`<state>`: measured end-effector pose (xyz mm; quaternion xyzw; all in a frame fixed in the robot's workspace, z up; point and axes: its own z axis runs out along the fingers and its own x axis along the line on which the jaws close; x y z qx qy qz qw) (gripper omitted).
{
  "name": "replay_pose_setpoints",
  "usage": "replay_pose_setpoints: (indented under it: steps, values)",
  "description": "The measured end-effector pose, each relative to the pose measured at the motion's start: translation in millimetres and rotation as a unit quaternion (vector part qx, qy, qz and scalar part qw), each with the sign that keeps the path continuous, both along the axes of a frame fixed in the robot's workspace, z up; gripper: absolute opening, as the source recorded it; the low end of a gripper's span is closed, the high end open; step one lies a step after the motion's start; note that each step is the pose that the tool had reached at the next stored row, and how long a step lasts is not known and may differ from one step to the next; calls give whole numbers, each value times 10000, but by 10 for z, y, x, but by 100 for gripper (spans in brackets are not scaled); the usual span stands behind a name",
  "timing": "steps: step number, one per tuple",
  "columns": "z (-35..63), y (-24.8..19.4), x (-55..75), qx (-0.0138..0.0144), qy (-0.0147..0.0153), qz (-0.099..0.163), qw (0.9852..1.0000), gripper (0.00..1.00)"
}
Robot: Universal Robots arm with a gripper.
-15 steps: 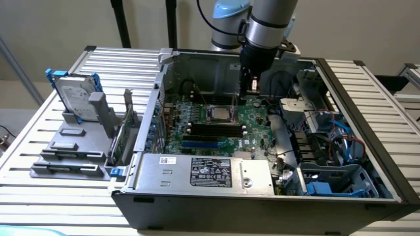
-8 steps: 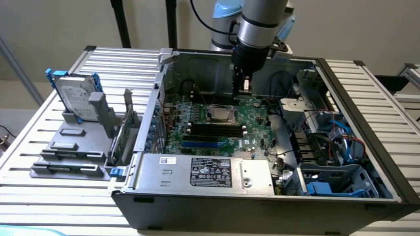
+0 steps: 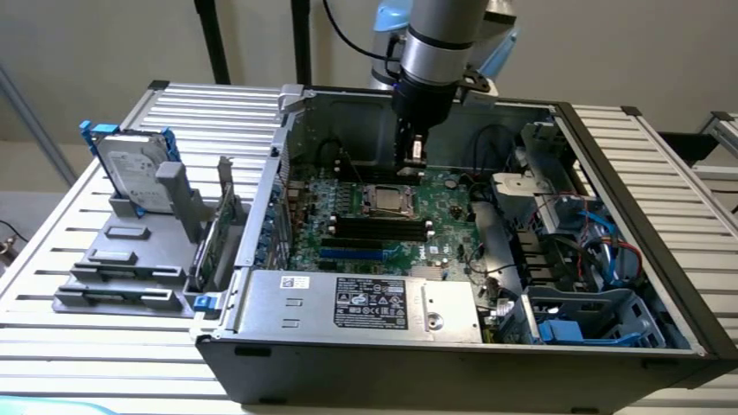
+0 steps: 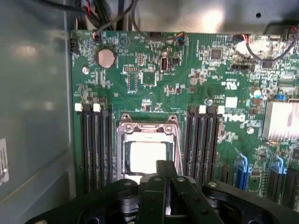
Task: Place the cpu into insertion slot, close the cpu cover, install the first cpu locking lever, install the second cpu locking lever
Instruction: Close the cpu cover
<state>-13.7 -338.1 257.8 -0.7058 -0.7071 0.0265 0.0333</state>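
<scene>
Wrist view: the black end effector [image 4: 167,171], pressed together, overlaps one edge of the flat silvery square cpu [image 4: 145,156].

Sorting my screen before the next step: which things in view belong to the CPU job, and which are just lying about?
Job in hand:
cpu
cpu cover, framing the cpu
gripper, shut, near the cpu

Just lying about:
hard drive
grey brackets
memory slots
power supply

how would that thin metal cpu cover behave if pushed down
The cpu cover looks like thin sheet metal, so probably light and slightly springy. It seems to lie flat around the cpu, so a downward push likely meets firm resistance.
</scene>
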Motion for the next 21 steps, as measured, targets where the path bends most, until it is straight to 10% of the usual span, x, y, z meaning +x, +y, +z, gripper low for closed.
replay_pose_setpoints:
  steps: [8, 16, 21]
  values:
    - [-40, 1, -235, 2, 131, 0, 9999, 11]
    - [-73, 79, -313, 7, 156, 7, 9999, 11]
    - [-108, 91, -307, 8, 240, 8, 9997, 11]
